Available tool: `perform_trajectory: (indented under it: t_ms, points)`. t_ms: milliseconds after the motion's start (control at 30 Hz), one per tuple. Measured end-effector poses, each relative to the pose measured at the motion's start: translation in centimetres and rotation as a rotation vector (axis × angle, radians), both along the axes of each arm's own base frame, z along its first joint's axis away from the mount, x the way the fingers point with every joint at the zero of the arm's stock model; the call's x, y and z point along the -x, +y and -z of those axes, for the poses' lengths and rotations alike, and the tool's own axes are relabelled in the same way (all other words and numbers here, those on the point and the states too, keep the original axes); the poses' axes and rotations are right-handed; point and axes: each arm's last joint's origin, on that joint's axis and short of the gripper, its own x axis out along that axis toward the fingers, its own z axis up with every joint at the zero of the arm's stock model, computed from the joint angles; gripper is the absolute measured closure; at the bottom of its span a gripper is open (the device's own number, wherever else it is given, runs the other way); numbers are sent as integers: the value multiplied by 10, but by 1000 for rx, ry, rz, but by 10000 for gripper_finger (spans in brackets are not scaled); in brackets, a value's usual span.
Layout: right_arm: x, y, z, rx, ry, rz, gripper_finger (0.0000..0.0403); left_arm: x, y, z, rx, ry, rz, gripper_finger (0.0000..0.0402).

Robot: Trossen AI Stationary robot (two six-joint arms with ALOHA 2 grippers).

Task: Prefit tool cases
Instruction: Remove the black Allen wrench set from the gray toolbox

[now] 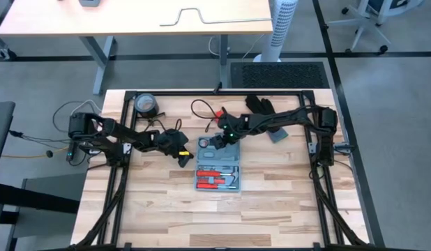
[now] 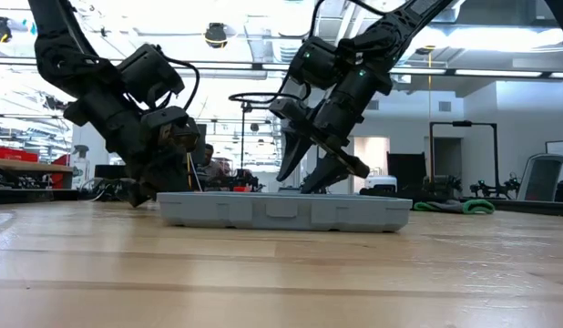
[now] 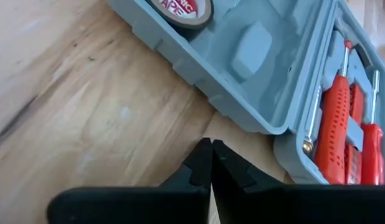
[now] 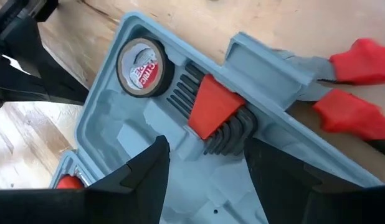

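The light-blue tool case (image 1: 217, 169) lies open and flat on the wooden table. Its near half holds red-handled screwdrivers (image 3: 336, 118). Its far half holds a tape roll (image 4: 142, 65) and a hex-key set in a red holder (image 4: 211, 112). My right gripper (image 4: 208, 146) hangs open over the far half, fingers pointing down, one on each side of the hex keys and just above them (image 2: 304, 182). My left gripper (image 3: 211, 149) is shut, low over the bare wood beside the case's left edge (image 1: 182, 157), a little apart from it.
Red-handled pliers (image 4: 361, 62) lie just beyond the case's far edge. A large roll of tape sits at the far left, a black glove (image 1: 261, 106) at the far middle and a small grey piece (image 1: 277, 134) to the right. Black frame rails (image 1: 327, 188) run along the table's sides.
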Motion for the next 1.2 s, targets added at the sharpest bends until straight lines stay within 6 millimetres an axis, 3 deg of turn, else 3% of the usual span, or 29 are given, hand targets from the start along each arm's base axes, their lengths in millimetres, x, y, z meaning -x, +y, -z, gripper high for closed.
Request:
perform_trajectory:
  t_ms: [133, 433, 833, 967, 1200]
  points:
    - [6, -3, -10, 20, 11, -2, 185, 1, 2, 0, 2, 0, -8, 402]
    - [9, -11, -6, 3, 19, -8, 185, 0, 13, -1, 0, -16, -34, 402]
    - [19, -7, 17, -42, -31, 54, 185, -27, 21, 0, 5, -27, 38, 402]
    - [18, 1, 19, -56, -38, 49, 185, -27, 14, 1, 45, -32, 89, 402]
    - [12, 36, 19, -88, -38, -11, 185, -29, -8, 3, 80, -4, 163, 402]
